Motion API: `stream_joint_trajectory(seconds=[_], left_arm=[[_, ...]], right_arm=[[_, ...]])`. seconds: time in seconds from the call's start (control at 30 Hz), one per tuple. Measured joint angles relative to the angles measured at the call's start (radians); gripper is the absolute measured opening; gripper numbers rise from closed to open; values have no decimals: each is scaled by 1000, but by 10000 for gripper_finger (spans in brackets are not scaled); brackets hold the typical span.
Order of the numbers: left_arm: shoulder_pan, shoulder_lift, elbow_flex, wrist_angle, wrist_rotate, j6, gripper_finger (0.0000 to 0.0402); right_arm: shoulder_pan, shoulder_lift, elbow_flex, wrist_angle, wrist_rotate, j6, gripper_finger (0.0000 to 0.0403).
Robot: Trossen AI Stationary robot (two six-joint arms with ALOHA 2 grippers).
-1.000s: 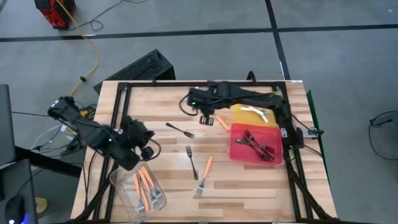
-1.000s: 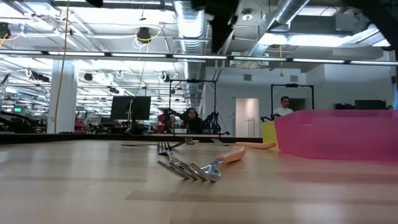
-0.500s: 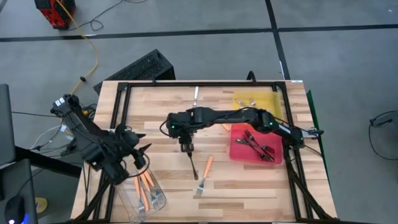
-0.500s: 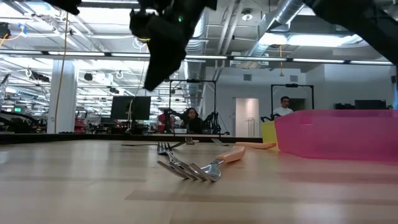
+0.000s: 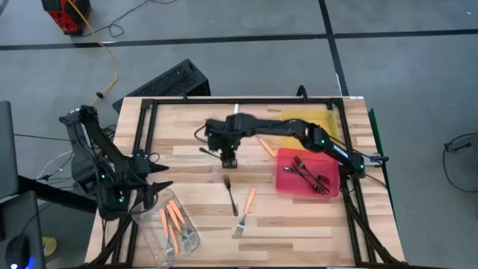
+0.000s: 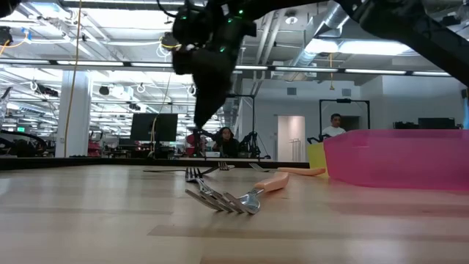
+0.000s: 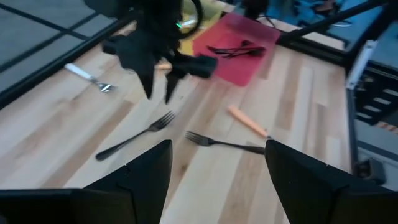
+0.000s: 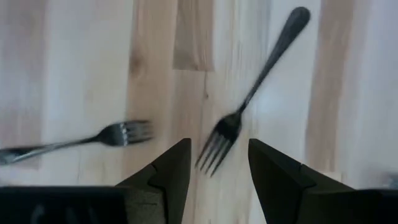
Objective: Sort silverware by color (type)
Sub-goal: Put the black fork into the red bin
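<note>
Silverware lies loose on the wooden table. A dark fork (image 5: 213, 153) (image 8: 255, 93) is at the middle. My right gripper (image 5: 228, 158) (image 8: 217, 162) hangs open just above its tines, pointing steeply down and touching nothing. A second dark fork (image 5: 230, 193) and an orange-handled fork (image 5: 245, 211) lie nearer the front edge. A white-handled fork (image 7: 87, 74) lies farther back. My left gripper (image 5: 158, 179) (image 7: 217, 180) is open and holds nothing, at the left beside the clear tub (image 5: 168, 228), where orange-handled forks (image 5: 175, 218) lie.
A red tray (image 5: 295, 187) with dark forks stands at the right, and a yellow tray (image 5: 302, 119) stands behind it. Another orange-handled fork (image 5: 265, 147) lies by the red tray's far left corner. A black frame runs along the table's edges.
My right gripper has swung from beside the yellow tray toward the table's middle, dropped lower and tipped to point more steeply down over the dark fork. My left gripper has opened and drawn back from above the tub toward the table's left edge.
</note>
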Motion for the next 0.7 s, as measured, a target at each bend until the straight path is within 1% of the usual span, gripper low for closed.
stream_joint_trajectory(seconds=[0.1, 0.2, 0.3, 0.33, 0.43, 0.47, 0.57, 0.6, 0.67, 0.7], left_arm=[[0, -31, 0, 21, 6, 43, 243], [0, -54, 0, 19, 7, 45, 242], [0, -60, 0, 19, 39, 47, 242], [0, -61, 0, 17, 52, 48, 242], [0, -59, 0, 11, 78, 66, 242], [0, -57, 0, 11, 76, 74, 242], [0, -54, 0, 12, 56, 90, 242], [0, -54, 0, 12, 50, 93, 242], [0, -54, 0, 12, 27, 91, 242], [0, -54, 0, 13, 13, 87, 242]], right_arm=[[-27, -22, 2, -96, -41, -26, 186], [-54, -19, 0, -253, -93, -43, 186], [-73, -17, 0, -385, -157, -76, 186], [-78, -27, 0, -419, -163, -87, 185], [-90, -105, -15, -421, -150, -72, 181], [-95, -151, -16, -419, -147, -72, 181], [-110, -299, -10, -412, -74, -54, 180], [-119, -347, -14, -410, -67, -48, 180], [-127, -436, -70, -319, -63, -18, 180], [-132, -491, -129, -248, -60, -1, 180]])
